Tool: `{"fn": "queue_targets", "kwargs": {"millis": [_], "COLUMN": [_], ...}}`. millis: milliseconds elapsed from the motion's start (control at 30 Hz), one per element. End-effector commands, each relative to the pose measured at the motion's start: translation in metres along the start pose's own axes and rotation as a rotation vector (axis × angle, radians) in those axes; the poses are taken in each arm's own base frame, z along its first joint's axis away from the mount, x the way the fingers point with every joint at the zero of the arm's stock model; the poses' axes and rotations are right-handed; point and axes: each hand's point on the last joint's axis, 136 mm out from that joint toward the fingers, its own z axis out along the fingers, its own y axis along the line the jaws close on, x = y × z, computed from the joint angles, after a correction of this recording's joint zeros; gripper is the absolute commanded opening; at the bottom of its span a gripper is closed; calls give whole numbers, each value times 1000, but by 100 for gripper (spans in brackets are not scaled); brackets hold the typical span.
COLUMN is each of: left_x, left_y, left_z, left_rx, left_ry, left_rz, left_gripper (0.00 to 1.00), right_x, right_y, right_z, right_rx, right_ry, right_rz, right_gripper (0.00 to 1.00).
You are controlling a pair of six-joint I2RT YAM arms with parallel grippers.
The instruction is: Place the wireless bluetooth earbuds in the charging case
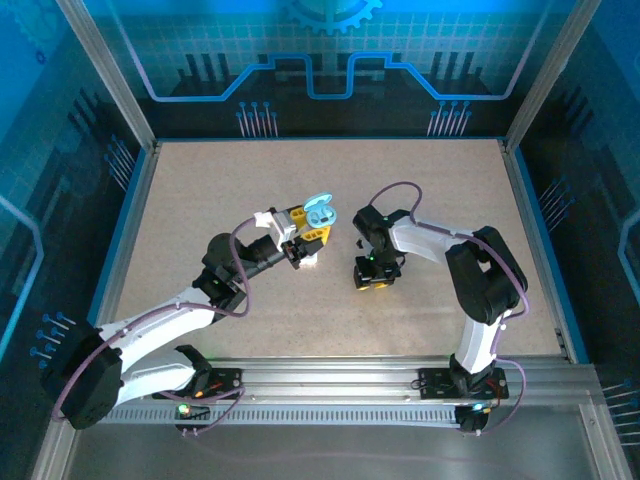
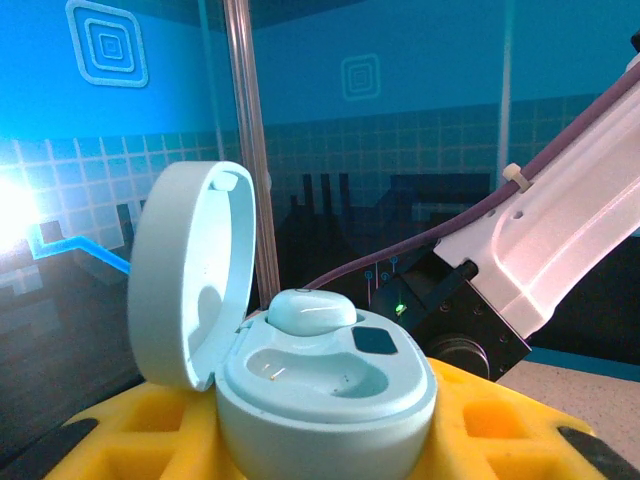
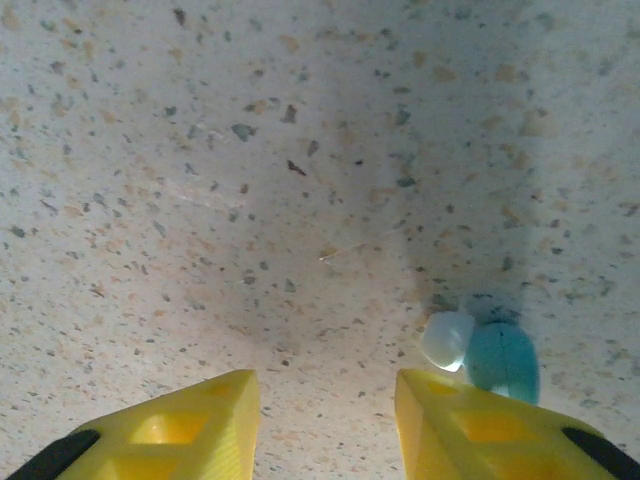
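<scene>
My left gripper [image 1: 303, 235] is shut on a light teal charging case [image 1: 318, 212] and holds it above the table with the lid open. In the left wrist view the case [image 2: 330, 410] sits between the yellow fingers [image 2: 500, 420], lid [image 2: 190, 290] tipped back to the left. One light teal earbud [image 2: 312, 310] lies in the far socket, and the near socket [image 2: 310, 372] is bare. My right gripper [image 1: 372, 282] points down at the table, open [image 3: 325, 425]. A second teal earbud [image 3: 495, 358] with a white tip lies on the table just past the right finger [image 3: 480, 425], outside the jaws.
The speckled tabletop [image 1: 220, 190] is walled by a metal frame and blue panels [image 1: 320, 60]. The right arm's white link and purple cable [image 2: 560, 240] pass close behind the held case.
</scene>
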Motion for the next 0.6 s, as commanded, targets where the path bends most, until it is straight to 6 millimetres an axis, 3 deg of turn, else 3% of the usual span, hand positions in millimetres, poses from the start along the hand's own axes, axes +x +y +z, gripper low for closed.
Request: {"fn": "queue_targets", "kwargs": {"millis": [0,433,567], "left_x": [-5,-5,-4], "left_y": [0,-1,-1], "left_z": [-1,2,3], "left_rx": [-8,2,4], "left_ry": [-20,-21,-17], "left_rz": [27,21,19], "left_gripper": [32,32,32], "right_x": [11,21,24], "right_y": [-17,-32,-17], "right_z": [-2,-9,-14], "right_rx": [56,42,-40], "right_ry": [31,25,12], "right_rz": [32,85,65], "right_gripper": [42,45,46]}}
